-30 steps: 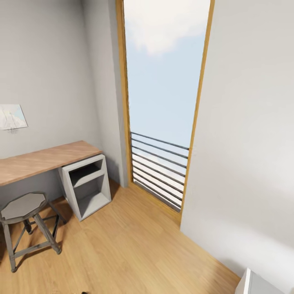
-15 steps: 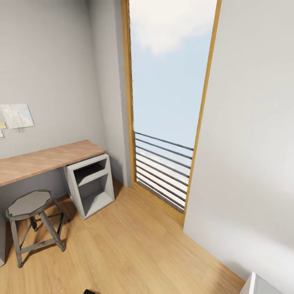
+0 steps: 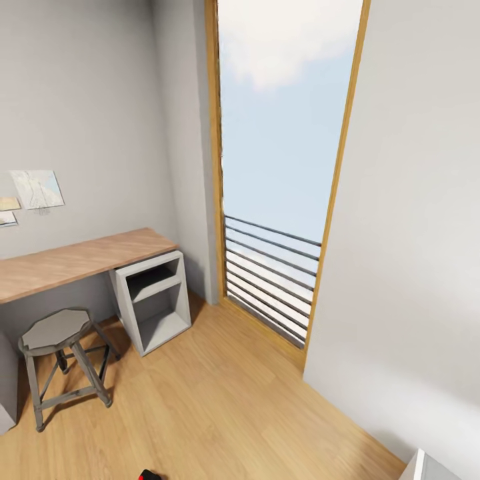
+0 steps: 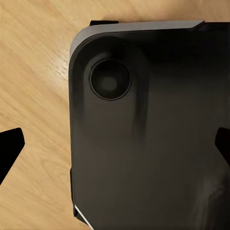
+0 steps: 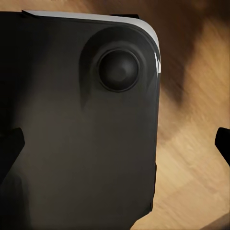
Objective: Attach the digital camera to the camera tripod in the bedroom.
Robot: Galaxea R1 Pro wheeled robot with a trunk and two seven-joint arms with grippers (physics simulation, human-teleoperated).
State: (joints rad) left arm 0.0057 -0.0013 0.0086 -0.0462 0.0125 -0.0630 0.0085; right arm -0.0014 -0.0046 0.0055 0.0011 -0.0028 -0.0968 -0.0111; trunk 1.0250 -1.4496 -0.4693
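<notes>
While both end effectors (image 4: 115, 148) (image 5: 115, 148) spread empty: one stool (image 3: 57, 333), one desk (image 3: 73, 261), one window (image 3: 283, 133).

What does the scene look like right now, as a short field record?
room: white walls, light wood floor
desk: wood-topped desk along the left wall, grey open shelf unit under its right end
stool: grey octagonal stool in front of the desk
window: tall wood-framed window with dark rail bars across its lower part
wall: papers pinned above the desk
camera: small red and black thing at the head view's bottom edge, too cut off to identify
left gripper: open over the robot's dark base
right gripper: open, holding nothing
</notes>
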